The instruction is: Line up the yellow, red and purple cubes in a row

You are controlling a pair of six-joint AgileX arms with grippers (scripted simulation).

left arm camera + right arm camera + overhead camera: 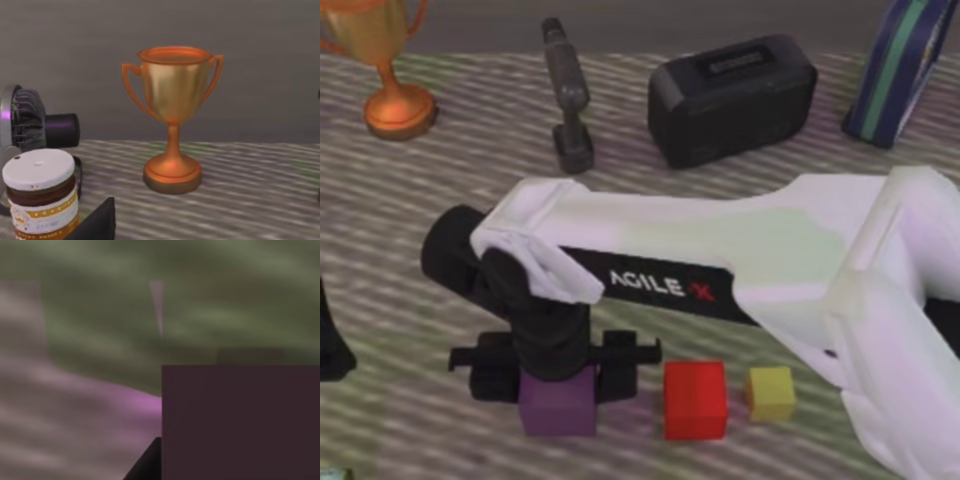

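The purple cube [558,405] rests on the table near the front, at the left end of a row. The red cube [695,400] stands to its right, and the small yellow cube [771,392] is right of that, slightly farther back. My right gripper [557,382] reaches across from the right and comes down over the purple cube, shut on it. In the right wrist view the purple cube [240,422] fills the lower right of the frame, with one dark finger [150,465] against its side. My left gripper [328,345] is parked at the left edge, open, one finger [97,222] showing.
A bronze trophy [388,70] stands at the back left, a dark hand tool [566,95] and a black speaker box [732,97] at the back middle, and a blue-green object [905,70] at the back right. A jar [41,195] and a small fan [22,120] are near the left gripper.
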